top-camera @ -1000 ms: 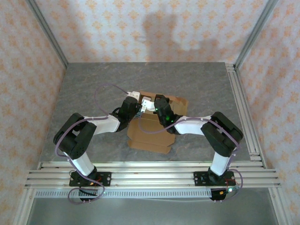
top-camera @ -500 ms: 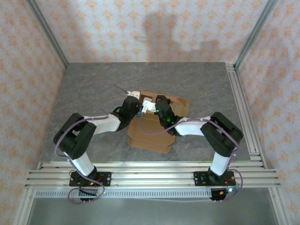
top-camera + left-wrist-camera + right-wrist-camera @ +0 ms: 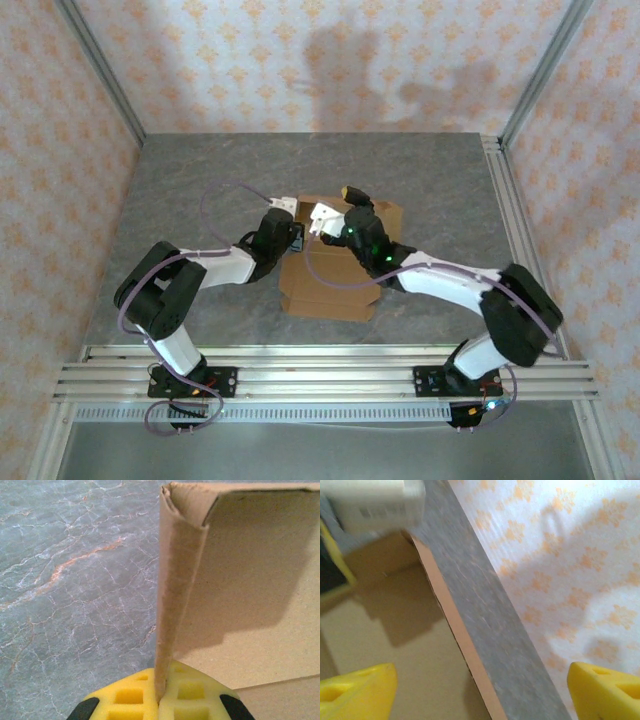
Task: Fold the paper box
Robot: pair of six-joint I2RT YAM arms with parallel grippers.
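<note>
The paper box (image 3: pixel 335 275) is a brown cardboard sheet with raised flaps, lying mid-table. At the box's left side my left gripper (image 3: pixel 293 238) is shut on an upright cardboard side wall (image 3: pixel 177 595), which its yellow pads (image 3: pixel 130 700) pinch at the lower end. My right gripper (image 3: pixel 352 200) hovers over the box's far part, open. In the right wrist view its yellow fingertips (image 3: pixel 357 690) stand wide apart with nothing between them. Below them lie the box panel (image 3: pixel 395 645) and its far edge against the table.
The grey marble table (image 3: pixel 200 180) has free room to the left, right and behind the box. Aluminium rails run along the right side (image 3: pixel 520 230) and the near edge (image 3: pixel 320 365). Patterned walls enclose the space. The left arm's white camera housing (image 3: pixel 375 500) is close to the right gripper.
My right gripper has let go of the box, opened wide and lifted back from it, its arm stretching out. The left gripper stays shut on the side wall.
</note>
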